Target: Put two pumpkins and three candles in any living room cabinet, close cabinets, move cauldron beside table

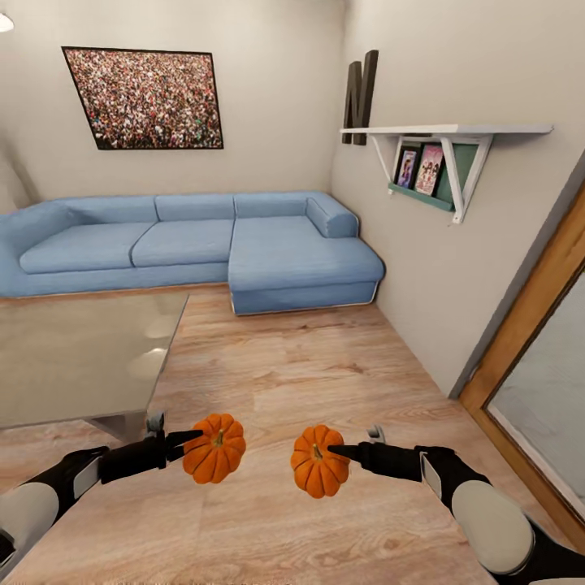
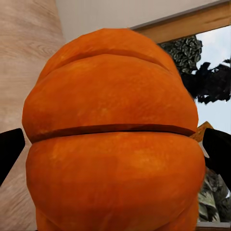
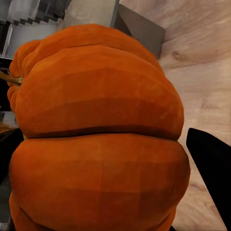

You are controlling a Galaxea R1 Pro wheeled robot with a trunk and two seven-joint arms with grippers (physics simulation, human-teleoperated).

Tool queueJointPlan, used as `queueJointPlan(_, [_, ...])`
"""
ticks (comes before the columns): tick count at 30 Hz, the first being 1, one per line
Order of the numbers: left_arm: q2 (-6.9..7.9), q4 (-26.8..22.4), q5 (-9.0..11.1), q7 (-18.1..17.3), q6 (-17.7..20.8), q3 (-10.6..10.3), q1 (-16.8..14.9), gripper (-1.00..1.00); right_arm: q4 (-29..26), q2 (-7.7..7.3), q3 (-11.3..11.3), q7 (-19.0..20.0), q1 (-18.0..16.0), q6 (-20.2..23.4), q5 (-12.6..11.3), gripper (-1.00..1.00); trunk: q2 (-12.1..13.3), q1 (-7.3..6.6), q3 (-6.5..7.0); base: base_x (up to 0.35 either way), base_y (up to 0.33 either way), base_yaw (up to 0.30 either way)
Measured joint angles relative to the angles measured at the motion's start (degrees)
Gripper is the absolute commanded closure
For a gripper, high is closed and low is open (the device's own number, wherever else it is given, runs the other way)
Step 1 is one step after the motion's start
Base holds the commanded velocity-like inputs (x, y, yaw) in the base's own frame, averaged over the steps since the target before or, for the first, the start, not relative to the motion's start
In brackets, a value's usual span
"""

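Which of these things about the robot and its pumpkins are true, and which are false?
1. Each arm holds a pumpkin. True: the left gripper has the left pumpkin and the right gripper has the right pumpkin, each with its jaws shut on it.
2. The sofa is red. False: it is blue.
3. The pumpkins are resting on the glass table. False: they are held above the wooden floor, beside the table.
4. A picture hangs on the wall above the sofa. True.
5. The wall shelf is on the robot's left. False: it is on its right.
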Motion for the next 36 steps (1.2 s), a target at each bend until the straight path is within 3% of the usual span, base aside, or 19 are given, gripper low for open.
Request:
queueJointPlan(9, [-0.45,0.0,0.0,0.1,-0.1,0.3,0.0,1.00,0.0,0.74,0.0,-0.1,0.1,0.0,0.1,1.00,0.0,0.00,-0.38,0.000,0.000,0.260])
queueJointPlan(36, [-0.46,0.1,0.0,0.1,-1.1,0.0,0.0,1.00,0.1,0.88,0.0,-3.2,0.1,-0.1,0.0,1.00,0.0,0.00,-0.80,0.000,0.000,0.275])
